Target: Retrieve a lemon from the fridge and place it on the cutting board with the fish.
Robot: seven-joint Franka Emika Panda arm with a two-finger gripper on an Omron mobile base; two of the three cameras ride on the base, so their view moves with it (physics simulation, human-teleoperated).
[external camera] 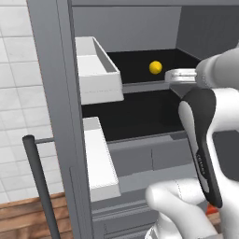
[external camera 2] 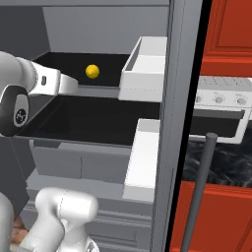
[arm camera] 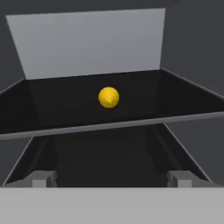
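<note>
The fridge (external camera: 51, 93) stands open, its black shelves facing me. A small round yellow lemon (external camera: 155, 67) (external camera 2: 92, 71) (arm camera: 108, 97) lies alone on the upper black shelf (arm camera: 131, 124), a little way back from the front lip. My gripper (arm camera: 111, 179) is open and empty. It hovers in front of that shelf at about the shelf's height, pointing straight at the lemon and short of it. The white hand (external camera: 179, 74) (external camera 2: 64, 84) reaches in from the fridge's open side. The cutting board and the fish are out of view.
White door bins (external camera: 95, 70) (external camera 2: 145, 69) hang on the open doors to either side of the shelves. Long dark bar handles (external camera: 39, 186) (external camera 2: 199, 192) stand in front. A second black shelf (external camera 2: 88, 118) and grey drawers lie below. A white toaster oven (external camera 2: 221, 106) sits right, among red cabinets.
</note>
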